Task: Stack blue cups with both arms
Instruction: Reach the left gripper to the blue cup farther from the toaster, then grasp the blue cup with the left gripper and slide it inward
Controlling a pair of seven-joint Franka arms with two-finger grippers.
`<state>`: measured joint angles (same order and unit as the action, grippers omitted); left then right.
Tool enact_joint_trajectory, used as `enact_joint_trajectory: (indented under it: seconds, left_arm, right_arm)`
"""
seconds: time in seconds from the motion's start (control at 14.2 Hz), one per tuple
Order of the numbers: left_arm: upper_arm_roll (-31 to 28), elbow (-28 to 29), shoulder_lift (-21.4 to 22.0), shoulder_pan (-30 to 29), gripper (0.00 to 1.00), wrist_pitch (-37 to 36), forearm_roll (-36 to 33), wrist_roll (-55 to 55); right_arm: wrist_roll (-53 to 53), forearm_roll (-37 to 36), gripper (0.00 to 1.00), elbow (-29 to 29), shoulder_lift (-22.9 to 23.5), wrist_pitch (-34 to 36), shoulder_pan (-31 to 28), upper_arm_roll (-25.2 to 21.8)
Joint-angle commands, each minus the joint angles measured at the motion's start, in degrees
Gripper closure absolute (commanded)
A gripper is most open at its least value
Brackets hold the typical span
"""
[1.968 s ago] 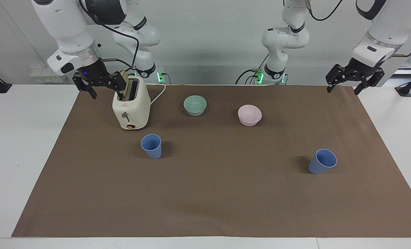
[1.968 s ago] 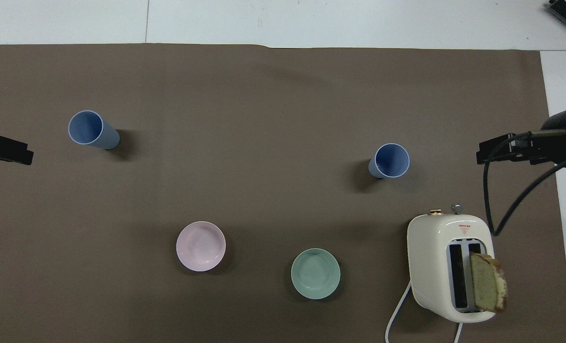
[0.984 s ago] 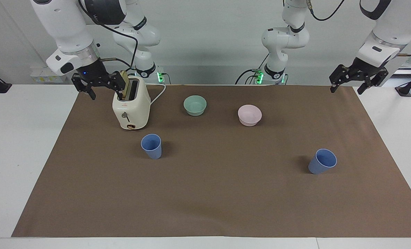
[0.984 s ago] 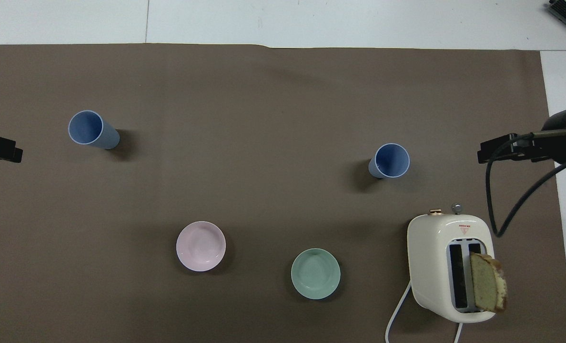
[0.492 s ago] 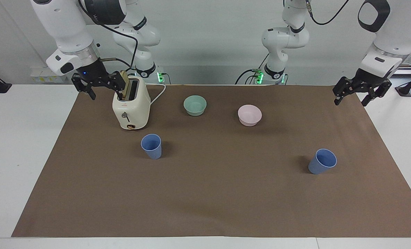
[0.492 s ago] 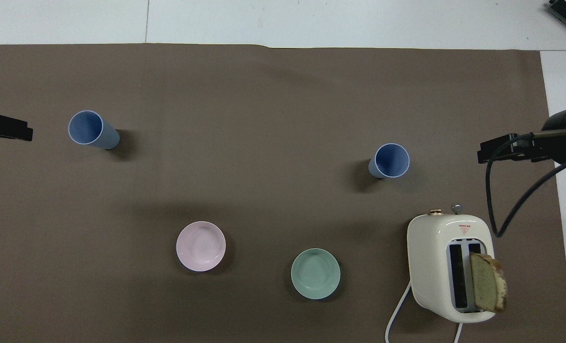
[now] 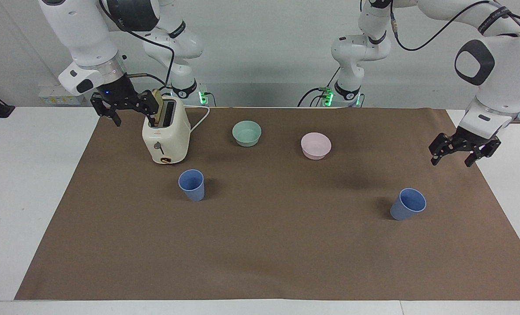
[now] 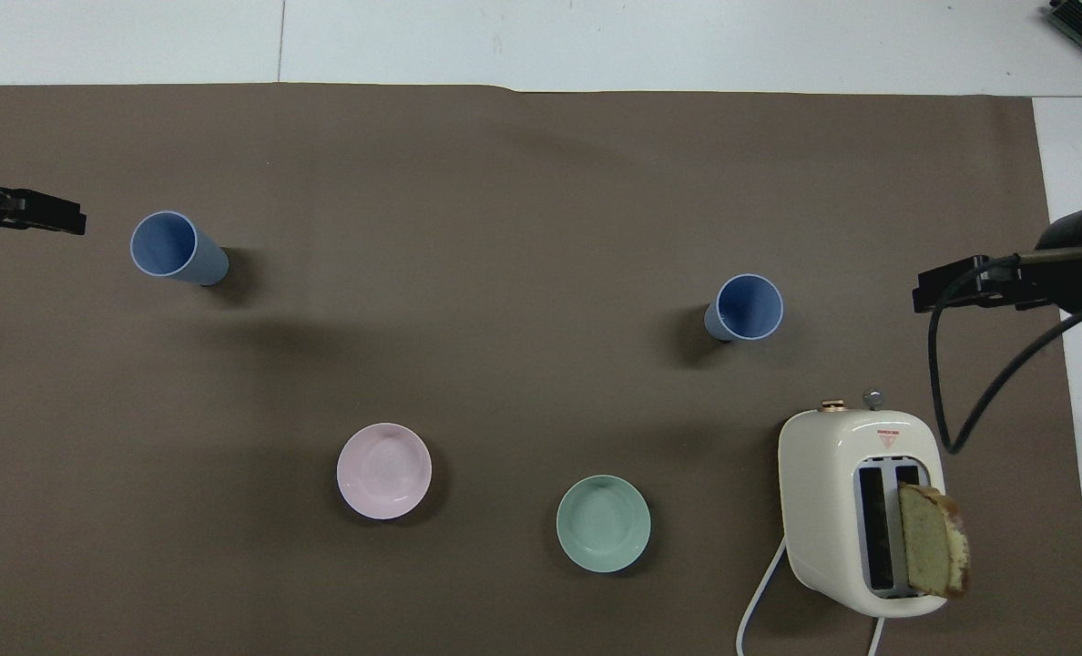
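Note:
Two blue cups stand upright and apart on the brown mat. One blue cup [image 7: 191,184] [image 8: 743,308] is beside the toaster, farther from the robots. The other blue cup [image 7: 407,204] [image 8: 175,248] is toward the left arm's end. My left gripper [image 7: 451,158] [image 8: 49,219] is open and empty, in the air over the mat's edge at that end, apart from that cup. My right gripper [image 7: 133,116] [image 8: 923,296] is open and empty, in the air beside the toaster at the right arm's end.
A cream toaster [image 7: 166,135] [image 8: 860,506] holds a bread slice [image 8: 931,539]. A mint-green bowl [image 7: 246,133] [image 8: 603,523] and a pink bowl [image 7: 315,145] [image 8: 383,470] sit nearer to the robots than the cups. The brown mat [image 7: 260,253] covers the table.
My left gripper has come down and moved away from the robots, toward the blue cup at its end. The right arm has stayed put. The cups have not moved.

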<state>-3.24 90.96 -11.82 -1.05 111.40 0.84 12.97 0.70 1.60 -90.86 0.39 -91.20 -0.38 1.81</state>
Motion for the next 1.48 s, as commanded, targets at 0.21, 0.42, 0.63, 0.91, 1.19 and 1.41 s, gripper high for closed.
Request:
enact_joint_trajectory:
  seconds: [0.21, 0.42, 0.63, 0.91, 1.19, 1.41]
  left_arm:
    - [0.5, 0.4, -7.1, -0.7, 0.00, 9.5, 2.2, 1.2]
    - [0.5, 2.5, -8.7, -0.7, 0.00, 12.3, 4.4, 1.7]
    - [0.5, 7.5, -8.4, -1.1, 0.00, 14.5, 5.6, 3.2]
    - [0.5, 9.3, -8.5, -1.1, 0.12, 15.6, 5.6, 3.2]
    - [0.5, 11.0, -8.2, -1.1, 1.00, 17.9, 5.8, 3.2]
    - [0.4, 10.6, -8.1, -0.4, 1.00, 17.5, 5.8, 3.1]
  right_arm:
    - [-1.3, 0.8, 0.00, -0.9, -0.7, -1.0, -0.7, 0.2]
    - [-1.3, 0.8, 0.00, -0.9, -0.7, -1.0, -0.7, 0.2]
    - [-1.3, 0.8, 0.00, -0.9, -0.7, -1.0, -0.7, 0.2]
    - [-1.3, 0.8, 0.00, -0.9, -0.7, -1.0, -0.7, 0.2]
    - [-1.3, 0.8, 0.00, -0.9, -0.7, -1.0, -0.7, 0.2]
    - [-1.3, 0.8, 0.00, -0.9, -0.7, -1.0, -0.7, 0.2]
